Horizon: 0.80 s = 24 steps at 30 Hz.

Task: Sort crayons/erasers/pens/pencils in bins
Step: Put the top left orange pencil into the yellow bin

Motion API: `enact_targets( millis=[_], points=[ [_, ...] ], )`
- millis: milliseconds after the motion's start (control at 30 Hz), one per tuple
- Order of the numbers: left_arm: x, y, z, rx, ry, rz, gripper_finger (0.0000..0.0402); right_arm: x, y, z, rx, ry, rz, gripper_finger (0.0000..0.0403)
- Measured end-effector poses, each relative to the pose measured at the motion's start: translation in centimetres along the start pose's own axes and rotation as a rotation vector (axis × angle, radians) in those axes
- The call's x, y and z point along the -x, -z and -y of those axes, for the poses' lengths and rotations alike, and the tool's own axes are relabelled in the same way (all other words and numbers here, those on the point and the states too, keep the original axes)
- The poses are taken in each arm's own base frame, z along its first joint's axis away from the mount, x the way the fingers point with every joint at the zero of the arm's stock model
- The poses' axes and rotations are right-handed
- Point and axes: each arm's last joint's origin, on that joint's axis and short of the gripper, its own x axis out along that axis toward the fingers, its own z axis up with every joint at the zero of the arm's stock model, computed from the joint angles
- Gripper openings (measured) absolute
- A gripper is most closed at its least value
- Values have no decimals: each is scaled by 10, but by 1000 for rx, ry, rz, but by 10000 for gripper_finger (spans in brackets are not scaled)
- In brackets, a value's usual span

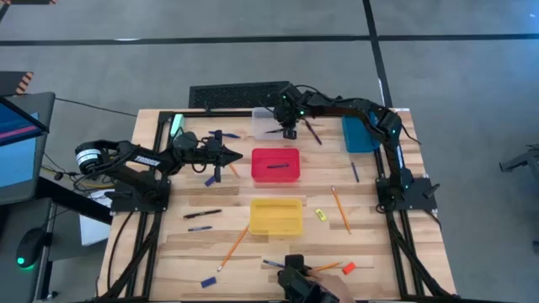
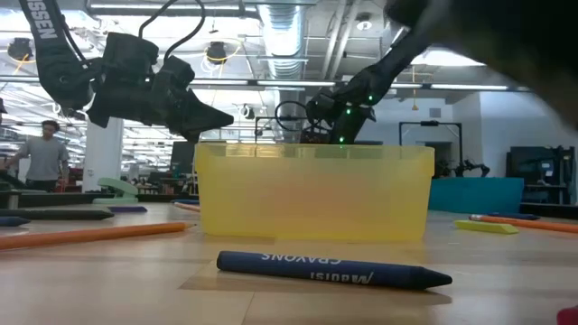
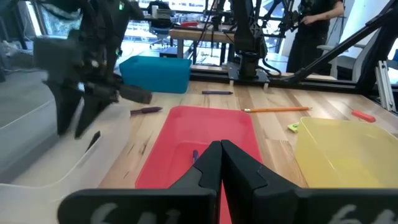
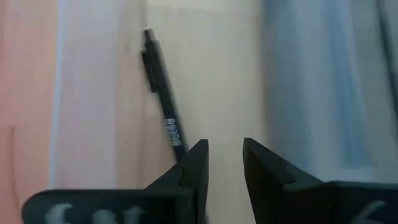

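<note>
Pen (image 4: 163, 102) lies on tabletop (image 1: 370, 194) near far edge, between clear bin (image 1: 268, 120) and blue bin (image 1: 360, 135), long axis running away from right tool (image 4: 224, 163). Right tool nearer, apparently directly above pen end, fingers apart, empty. Left tool (image 3: 221, 165) clenched, empty, beside red bin (image 3: 186, 140).

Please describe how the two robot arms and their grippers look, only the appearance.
Both arms are dark, with black cables. The left gripper and right gripper have black wedge-shaped fingers. A green light glows near the right wrist; white letters mark the left arm.
</note>
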Motion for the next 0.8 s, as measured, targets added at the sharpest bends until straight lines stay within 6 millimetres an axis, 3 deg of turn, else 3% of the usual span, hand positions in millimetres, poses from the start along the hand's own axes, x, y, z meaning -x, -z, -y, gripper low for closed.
enact_targets(
  millis=[133, 267, 367, 800],
  points=[
    [0, 0, 0, -2, 0, -1, 0, 26, -18, -4, 67, 76, 15, 81],
    [0, 0, 0, -2, 0, -2, 0, 63, -40, -12, 128, 124, 92, 24],
    [0, 0, 0, -1, 0, -5, 0, 86, -43, -18, 115, 136, 168, 7],
    [-2, 6, -1, 19, -3, -77, 0, 120, 30, -83, -57, 125, 537, 3]
  ],
)
